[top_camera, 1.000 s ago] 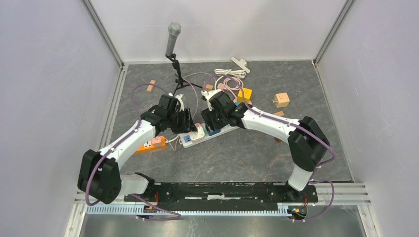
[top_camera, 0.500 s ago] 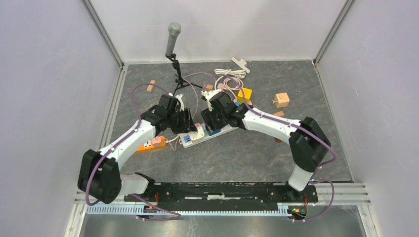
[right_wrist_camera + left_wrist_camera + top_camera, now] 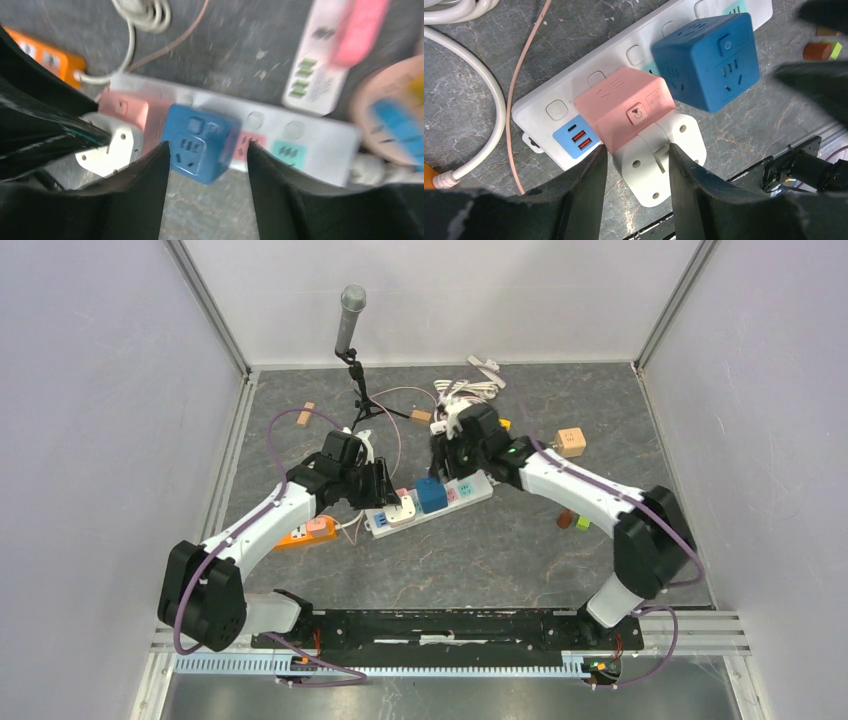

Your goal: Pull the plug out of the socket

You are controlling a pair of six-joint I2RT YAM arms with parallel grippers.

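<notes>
Two-armed over grey marbled table, pale walls around: straddling plug with left gripper, grip unclear; hanging right gripper parted, empty, above blue cube on strip.

The table is dark grey, marbled with pale veins. The power strip is white, with a light-blue panel holding two orange ports, a teal socket face and a pink socket face. The cube plug is deep blue, one adapter salmon pink, the other adapter white. The thick cable is white, the thin cord pale pink. A second strip is orange. The left end effector and right end effector are black
</notes>
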